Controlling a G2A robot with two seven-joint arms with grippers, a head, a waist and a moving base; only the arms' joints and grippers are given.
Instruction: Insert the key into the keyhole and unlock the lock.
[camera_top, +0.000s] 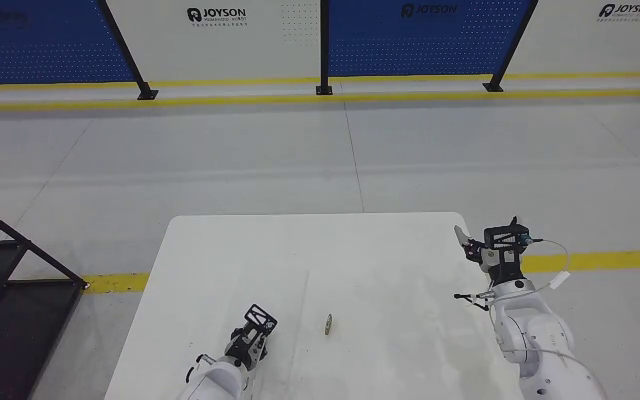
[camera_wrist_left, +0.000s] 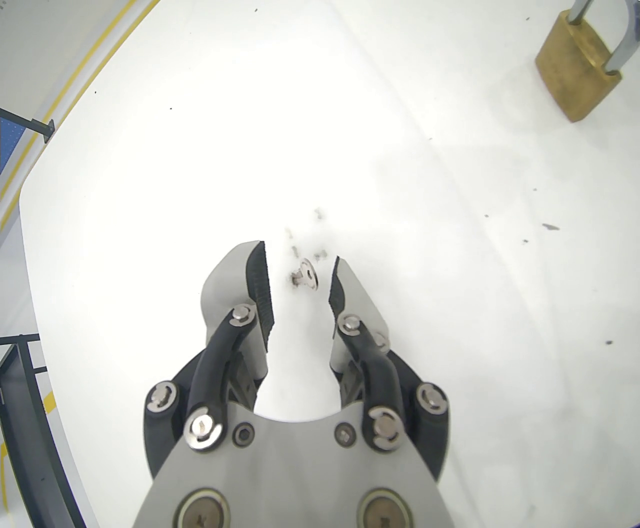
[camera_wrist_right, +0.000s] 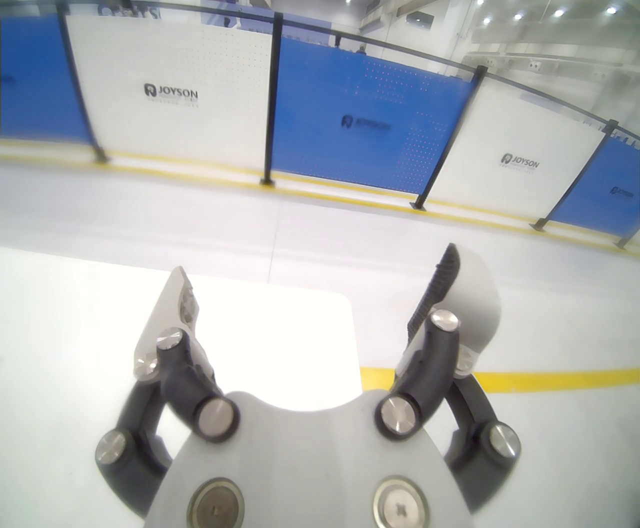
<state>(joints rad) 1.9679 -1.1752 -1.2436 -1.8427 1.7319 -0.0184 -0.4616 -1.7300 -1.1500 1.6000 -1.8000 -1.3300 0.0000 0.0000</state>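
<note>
A brass padlock (camera_top: 327, 323) with a silver shackle lies near the middle of the white table (camera_top: 390, 260); in the left wrist view the padlock (camera_wrist_left: 575, 75) rests off to one side, beyond the fingers. My left gripper (camera_top: 264, 316) is low over the table's front left, open (camera_wrist_left: 299, 252). A small round-headed metal piece (camera_wrist_left: 306, 274) lies on the table between its fingertips; I cannot tell whether it is the key. My right gripper (camera_top: 478, 248) hovers at the table's right edge, open (camera_wrist_right: 315, 265) with nothing between its fingers.
A black rack (camera_top: 30, 270) stands on the floor left of the table. Dark specks (camera_wrist_left: 550, 227) mark the tabletop. Blue and white fence panels (camera_top: 420, 35) and a yellow floor line (camera_top: 590, 262) lie beyond the table.
</note>
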